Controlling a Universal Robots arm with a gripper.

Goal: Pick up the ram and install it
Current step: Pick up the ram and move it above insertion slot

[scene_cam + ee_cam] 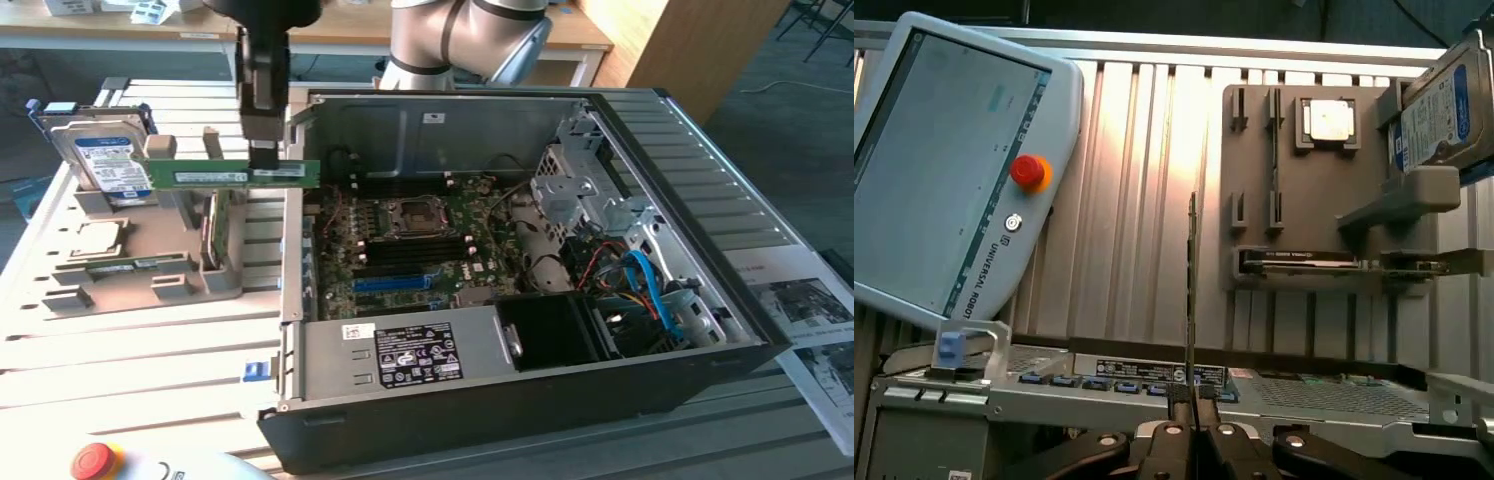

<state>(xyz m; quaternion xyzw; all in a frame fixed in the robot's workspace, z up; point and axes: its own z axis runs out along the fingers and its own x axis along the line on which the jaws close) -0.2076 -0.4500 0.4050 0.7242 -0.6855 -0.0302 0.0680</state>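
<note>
My gripper (pixel 267 163) is closed on the ram (pixel 200 176), held level in the air over the grey holder's (pixel 80 295) edge, beside the open computer case (pixel 534 400). Doing this well, I judge, means a firm, square pinch, no tilt, and staying clear of the case rim.

Your exterior view cuts the arm (pixel 467 40) off at the top edge, and the gripper (pixel 266 165) hides a band of the ram (pixel 200 176) where it clamps the stick. The bottom edge clips the teach pendant (pixel 134 465), and the exterior view's right edge clips the papers (pixel 807 300). The power supply label (pixel 416 355) is too small for you to read. In the wrist view, the ram turns edge-on, its faces hidden. The teach pendant's screen is washed out, and the hard drive (pixel 1444 100) runs off frame.
</note>
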